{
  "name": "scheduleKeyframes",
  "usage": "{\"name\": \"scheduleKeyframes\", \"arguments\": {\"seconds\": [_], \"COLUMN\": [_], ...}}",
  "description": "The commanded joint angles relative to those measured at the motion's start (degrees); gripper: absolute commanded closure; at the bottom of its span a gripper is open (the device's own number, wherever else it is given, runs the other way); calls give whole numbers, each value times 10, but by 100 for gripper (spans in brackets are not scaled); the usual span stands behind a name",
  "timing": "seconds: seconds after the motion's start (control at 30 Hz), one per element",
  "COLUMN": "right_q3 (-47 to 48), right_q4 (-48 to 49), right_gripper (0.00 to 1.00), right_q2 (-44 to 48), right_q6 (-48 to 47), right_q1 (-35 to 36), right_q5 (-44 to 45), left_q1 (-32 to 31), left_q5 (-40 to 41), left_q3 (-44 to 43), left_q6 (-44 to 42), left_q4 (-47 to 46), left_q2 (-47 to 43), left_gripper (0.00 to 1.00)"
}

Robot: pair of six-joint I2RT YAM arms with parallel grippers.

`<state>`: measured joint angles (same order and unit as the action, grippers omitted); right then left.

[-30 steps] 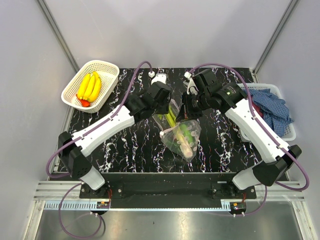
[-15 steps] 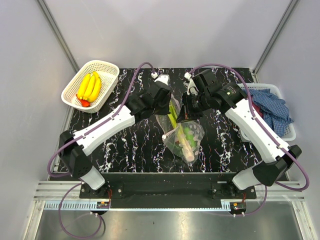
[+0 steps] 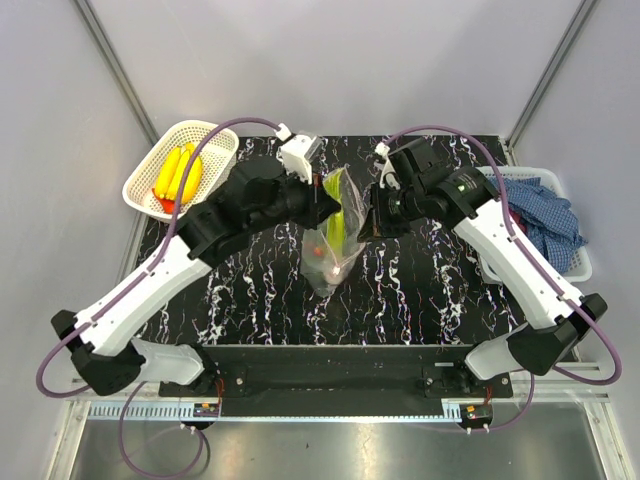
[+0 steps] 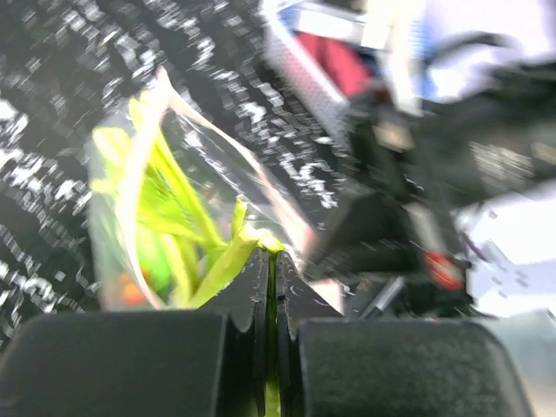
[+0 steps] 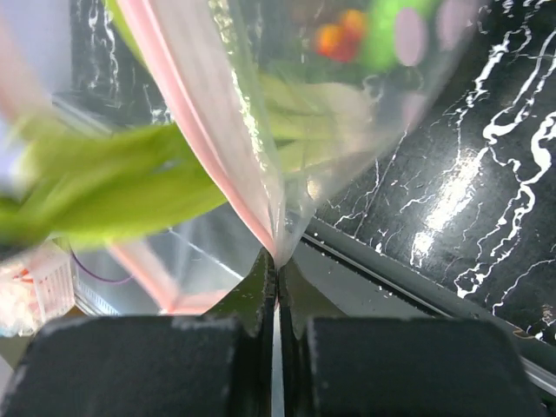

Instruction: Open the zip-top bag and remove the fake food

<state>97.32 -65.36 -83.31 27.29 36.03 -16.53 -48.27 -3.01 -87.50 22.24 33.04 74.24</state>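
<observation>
Roughly halfway, I'd say. The zip bag (image 3: 330, 265) is open: in the right wrist view the pink zip strip (image 5: 208, 148) splits into two separate lines. It hangs in the air over the middle of the worktop (image 3: 250, 290), held between the two arms.

Already out: the bananas (image 3: 180, 172) and a red piece (image 3: 166, 204) are lying in the white basket (image 3: 215, 135) at the far left corner.

Left to do: the leek (image 3: 337, 205) is only partway out, with its green leaves poking above the bag's mouth and its pale end down inside. A few small pieces sit at the bottom of the bag, an orange-red one (image 5: 334, 36) and a green one (image 5: 382, 35).

The left pincer (image 4: 271, 261) is closed all the way down on a leek leaf. That view is blurry though, so it might have a bit of plastic pinched in there too. The right pincer (image 5: 276, 261) is clamped tight on the bag's edge, right at the zip strip.

The other basket (image 3: 585, 268), on the right, just has a blue cloth (image 3: 548, 215) and something red bundled in it, with no food there as far as I can see.
</observation>
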Motion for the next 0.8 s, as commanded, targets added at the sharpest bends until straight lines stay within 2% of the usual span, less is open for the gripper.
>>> {"name": "scheduleKeyframes", "arguments": {"seconds": [0.0, 0.23, 0.43, 0.57, 0.6, 0.7, 0.77], "right_q3": [11, 57, 38, 31, 17, -25, -43], "right_q4": [13, 24, 30, 27, 29, 37, 43], "right_gripper": [100, 100, 100, 100, 100, 100, 100], "right_q2": [17, -9, -22, -24, -19, 2, 13], "right_q6": [13, 18, -5, -17, -20, -19, -19], "right_q1": [-20, -32, -45, -47, -47, -46, -47], "right_q5": [15, -15, -5, 2, -2, -16, -13], "left_q1": [-9, -38, -45, -45, -45, -45, -45], "left_q5": [-100, -193, -193, -128, -86, -12, 3], "left_q3": [16, 49, 64, 64, 63, 35, -10], "left_q6": [-36, -40, -40, -27, -25, -22, -40], "left_q4": [-61, -68, -101, -115, -132, -157, -166], "left_q2": [-35, -39, -61, -79, -83, -81, -63], "left_gripper": [100, 100, 100, 100, 100, 100, 100]}}
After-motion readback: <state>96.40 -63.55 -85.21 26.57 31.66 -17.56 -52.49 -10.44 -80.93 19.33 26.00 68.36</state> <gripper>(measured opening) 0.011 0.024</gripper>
